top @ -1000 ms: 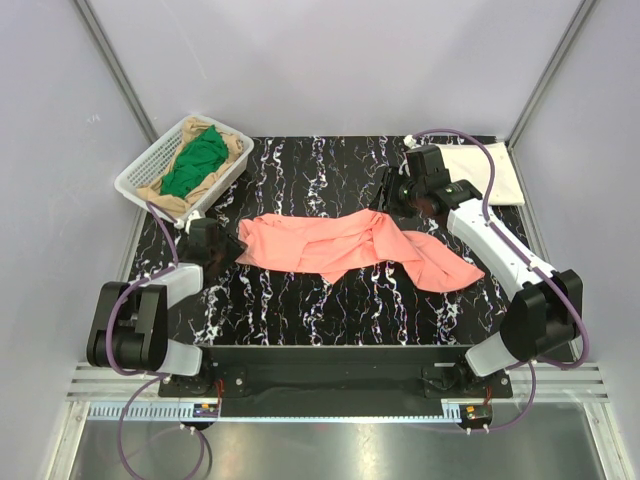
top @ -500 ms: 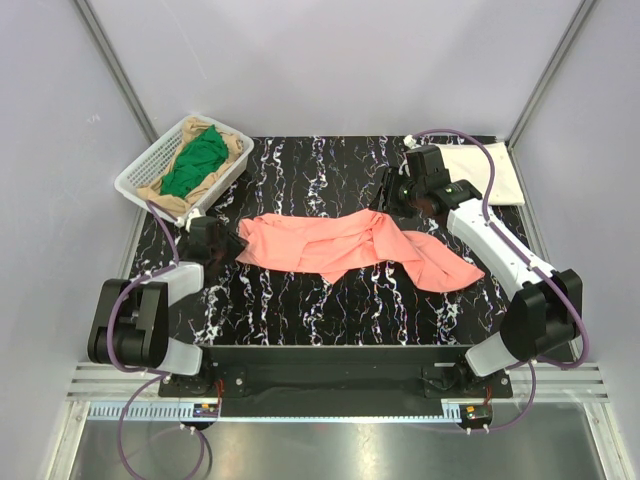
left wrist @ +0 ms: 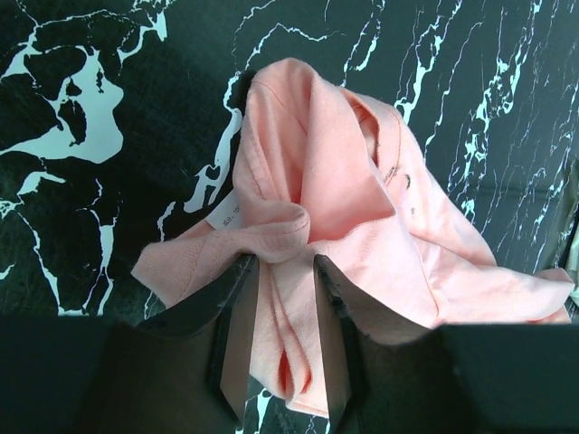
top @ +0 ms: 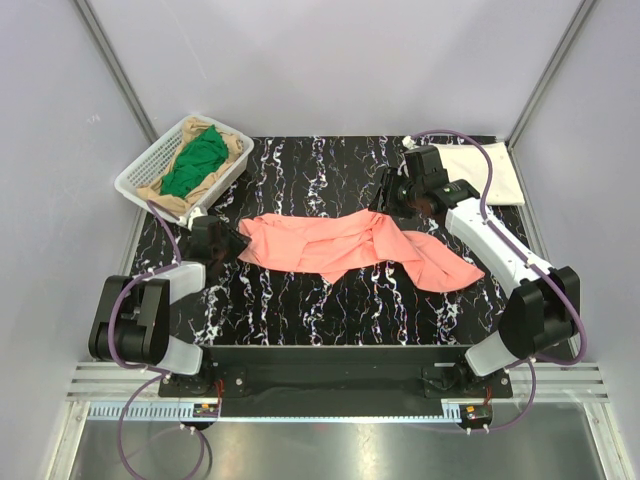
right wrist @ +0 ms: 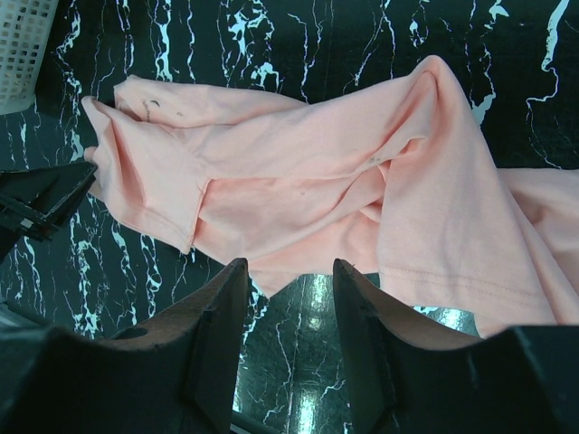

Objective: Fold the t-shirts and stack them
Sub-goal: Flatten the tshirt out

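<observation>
**Flattening the shirt before the first fold**
On the black, white-veined marble-look table (top: pixel 330 300), the salmon-pink cloth t-shirt (top: pixel 340 245) lies rumpled across the middle, and a folded cream-white shirt (top: pixel 490 170) sits at the far right corner. The left gripper (left wrist: pixel 282 267), jaws narrow, sits part-open at a bunched fold at the pink shirt's left end. The right gripper (right wrist: pixel 288 267) hangs part-open and empty over its far edge. It would do best, I judge, to take a single-layer hem, then draw both ends apart evenly.

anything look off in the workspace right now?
The salmon-pink t-shirt lies twisted and bunched across mid-table, not flat; its left end lies at the part-open left gripper. The green t-shirt and tan t-shirt are heaped unfolded in the basket.
</observation>
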